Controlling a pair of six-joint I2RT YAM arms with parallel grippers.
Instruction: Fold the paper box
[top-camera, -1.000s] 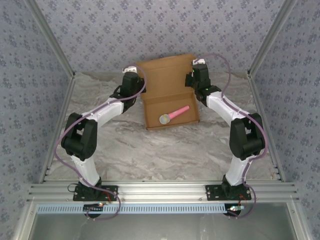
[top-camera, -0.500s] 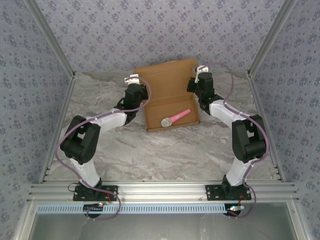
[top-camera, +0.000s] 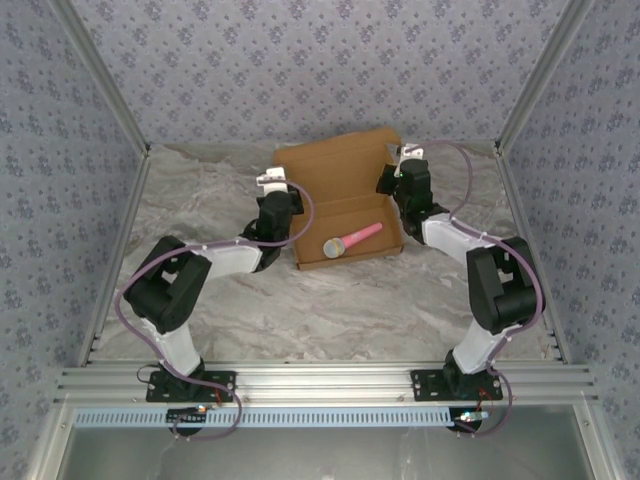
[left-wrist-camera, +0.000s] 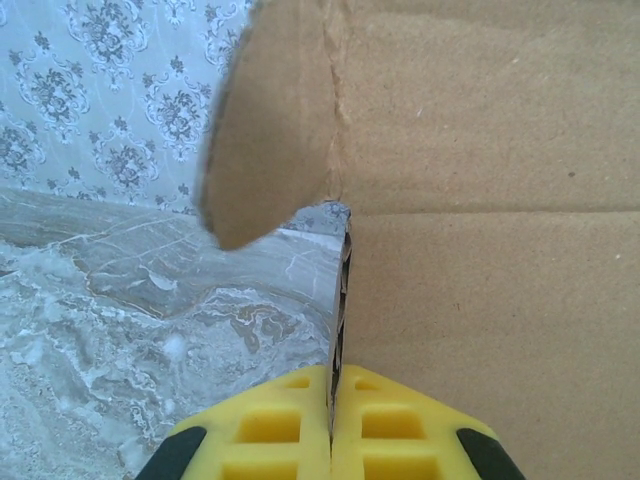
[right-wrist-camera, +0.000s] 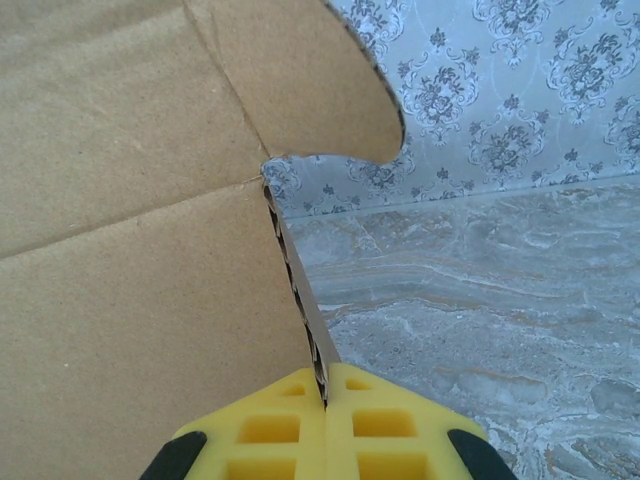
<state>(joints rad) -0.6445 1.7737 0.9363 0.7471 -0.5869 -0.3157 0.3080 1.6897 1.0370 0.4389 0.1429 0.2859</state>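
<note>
Paper box (top-camera: 345, 205) sits far-centre on the worktop (top-camera: 300, 310), lid panel raised toward the back wall. Its shallow tray holds one item: a pink stick (top-camera: 352, 238) with a round pale head, lying diagonally. Left pincer (left-wrist-camera: 333, 388) is clamped on the lid's left edge. Right pincer (right-wrist-camera: 325, 388) is clamped on the lid's right edge. A rounded tab stands above each grip.

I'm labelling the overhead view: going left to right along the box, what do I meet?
The left hand pinching the paper box's lid by its left edge → pink stick lying in the box → right hand pinching the lid's right edge.
</note>
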